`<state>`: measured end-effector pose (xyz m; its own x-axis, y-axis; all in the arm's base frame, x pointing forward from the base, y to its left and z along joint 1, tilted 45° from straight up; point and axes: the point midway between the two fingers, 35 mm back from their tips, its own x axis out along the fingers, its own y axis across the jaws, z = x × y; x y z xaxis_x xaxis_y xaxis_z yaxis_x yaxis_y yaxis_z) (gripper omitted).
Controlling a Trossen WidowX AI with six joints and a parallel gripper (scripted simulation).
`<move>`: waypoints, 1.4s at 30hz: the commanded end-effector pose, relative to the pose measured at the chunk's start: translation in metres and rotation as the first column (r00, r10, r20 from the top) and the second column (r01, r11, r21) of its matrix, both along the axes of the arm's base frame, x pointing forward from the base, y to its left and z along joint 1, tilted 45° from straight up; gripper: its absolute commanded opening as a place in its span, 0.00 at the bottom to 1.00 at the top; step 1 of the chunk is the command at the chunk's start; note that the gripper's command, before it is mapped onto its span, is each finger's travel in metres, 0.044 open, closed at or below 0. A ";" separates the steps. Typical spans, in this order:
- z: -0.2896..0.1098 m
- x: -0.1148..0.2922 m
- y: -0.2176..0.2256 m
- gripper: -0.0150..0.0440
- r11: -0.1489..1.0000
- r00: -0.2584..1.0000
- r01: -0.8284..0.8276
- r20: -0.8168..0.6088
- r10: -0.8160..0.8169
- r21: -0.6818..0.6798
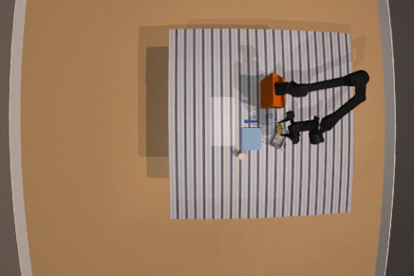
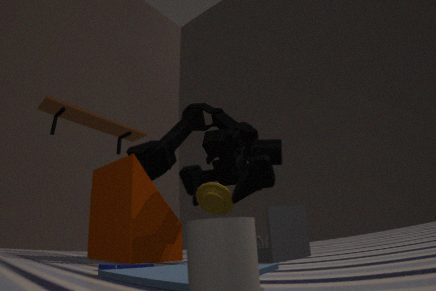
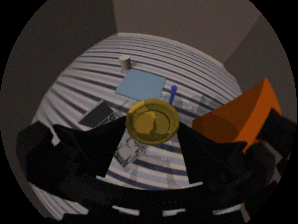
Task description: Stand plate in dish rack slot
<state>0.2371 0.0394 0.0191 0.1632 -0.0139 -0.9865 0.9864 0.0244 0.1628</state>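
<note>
My gripper (image 3: 152, 121) is shut on a small yellow plate (image 3: 152, 121), held by its edges between the two dark fingers. In the exterior view the plate (image 2: 214, 198) hangs tilted, well above the table, with the gripper (image 2: 220, 188) around it. From above, the plate (image 1: 281, 128) and gripper (image 1: 285, 128) are right over the wire dish rack (image 1: 278, 140). In the wrist view the dish rack (image 3: 131, 151) shows just below the plate, partly hidden by it and by the left finger.
An orange block (image 1: 272, 90) stands beside the arm's base. A light blue mat (image 1: 251, 138) lies left of the rack, with a small blue utensil (image 1: 250, 120) and a white cup (image 1: 241, 155) near it. A grey panel of the rack stands at the back.
</note>
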 end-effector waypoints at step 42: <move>0.026 0.016 0.053 0.25 0.789 0.696 0.005 0.569 0.438 -0.614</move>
<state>0.2568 0.0918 0.0418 0.7997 -0.3572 -0.4826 0.6000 0.5046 0.6208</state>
